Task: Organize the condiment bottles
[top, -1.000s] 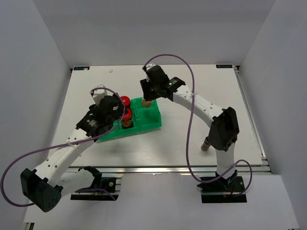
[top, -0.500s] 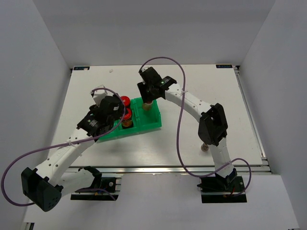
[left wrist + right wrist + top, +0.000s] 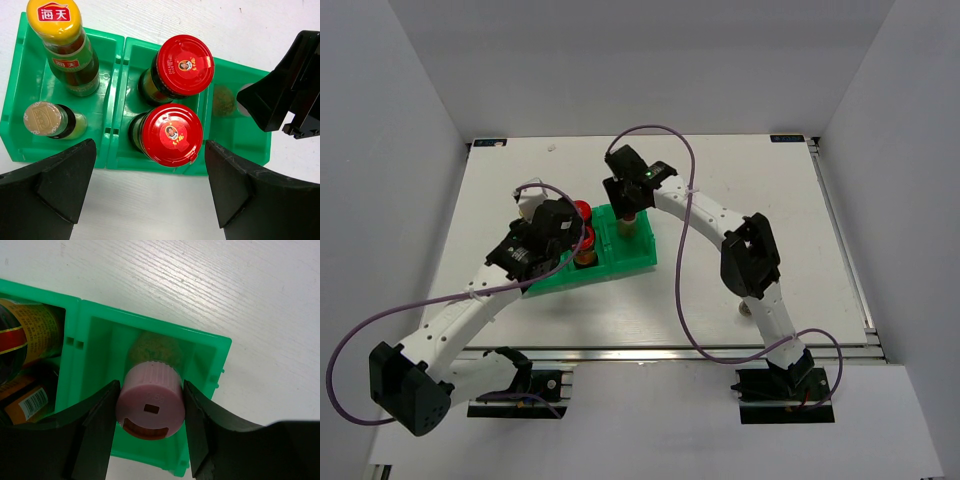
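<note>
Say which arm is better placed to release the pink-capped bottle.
Right. The right end effector is shut on the pink-capped bottle in the green tray's end compartment; the left end effector hangs open over the red-capped bottles.

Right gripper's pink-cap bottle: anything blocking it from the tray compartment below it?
Nothing visible. The compartment under the pink-capped bottle shows only bare green around it; the two red-capped jars sit in the neighbouring one.

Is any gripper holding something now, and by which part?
The right gripper holds the pink-capped bottle by the sides of its cap. The left gripper is open and holds nothing.
</note>
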`<state>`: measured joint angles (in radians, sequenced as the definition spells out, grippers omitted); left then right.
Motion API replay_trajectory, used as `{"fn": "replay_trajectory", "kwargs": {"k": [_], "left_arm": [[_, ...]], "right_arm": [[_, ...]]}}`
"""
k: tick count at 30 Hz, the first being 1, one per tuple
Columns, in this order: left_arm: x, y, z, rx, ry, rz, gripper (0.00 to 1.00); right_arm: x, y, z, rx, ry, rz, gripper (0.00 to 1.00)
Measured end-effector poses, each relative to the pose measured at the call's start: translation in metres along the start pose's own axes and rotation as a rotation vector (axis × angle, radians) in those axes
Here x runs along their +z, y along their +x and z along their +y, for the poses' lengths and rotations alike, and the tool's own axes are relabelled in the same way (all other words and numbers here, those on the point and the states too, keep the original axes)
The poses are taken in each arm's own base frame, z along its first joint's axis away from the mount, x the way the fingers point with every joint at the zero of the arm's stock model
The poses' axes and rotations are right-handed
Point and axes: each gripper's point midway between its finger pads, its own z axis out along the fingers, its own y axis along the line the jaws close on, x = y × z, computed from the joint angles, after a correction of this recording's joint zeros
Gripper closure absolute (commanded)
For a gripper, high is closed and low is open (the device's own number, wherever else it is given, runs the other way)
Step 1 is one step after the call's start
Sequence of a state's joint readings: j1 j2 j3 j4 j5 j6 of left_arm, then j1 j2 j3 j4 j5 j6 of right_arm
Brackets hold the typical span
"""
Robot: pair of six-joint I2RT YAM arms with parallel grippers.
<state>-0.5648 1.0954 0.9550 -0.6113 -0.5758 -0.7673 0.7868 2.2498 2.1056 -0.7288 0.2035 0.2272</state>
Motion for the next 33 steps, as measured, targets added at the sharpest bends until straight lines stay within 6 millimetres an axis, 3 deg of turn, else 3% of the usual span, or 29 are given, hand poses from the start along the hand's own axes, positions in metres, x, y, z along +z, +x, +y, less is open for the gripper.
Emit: {"fn": "replay_trajectory", "kwargs": {"k": [2, 6, 14, 18, 22, 27, 31, 33], "left_arm": [[0.001, 0.0, 0.0, 0.001, 0.0, 0.0, 0.02], [0.001, 0.0, -0.001, 0.002, 0.001, 0.0, 0.02], [0.001, 0.001, -0.004, -0.001, 0.016, 0.006, 0.02], [0.001, 0.002, -0.005, -0.001, 0.023, 0.011, 0.02], [0.001, 0.003, -0.009, -0.004, 0.04, 0.017, 0.02], [0.001, 0.002, -0.015, -0.005, 0.068, 0.02, 0.02], [0.003, 0.008, -0.026, 0.019, 0.115, 0.051, 0.02], [0.006, 0.013, -0.035, 0.039, 0.147, 0.079, 0.02]], "right_arm": [[0.0, 0.001, 0.0, -0.001, 0.002, 0.004, 0.47], [0.0, 0.001, 0.0, -0.001, 0.001, 0.004, 0.27], [-0.002, -0.001, 0.002, -0.025, -0.018, 0.003, 0.11], [-0.012, -0.006, 0.003, -0.032, -0.033, -0.017, 0.11], [-0.046, -0.021, 0.001, -0.021, -0.042, -0.094, 0.11], [-0.104, -0.045, -0.012, 0.028, -0.045, -0.24, 0.11], [-0.137, -0.047, -0.052, 0.128, -0.014, -0.317, 0.11], [-0.145, -0.032, -0.083, 0.192, 0.028, -0.314, 0.11]]}}
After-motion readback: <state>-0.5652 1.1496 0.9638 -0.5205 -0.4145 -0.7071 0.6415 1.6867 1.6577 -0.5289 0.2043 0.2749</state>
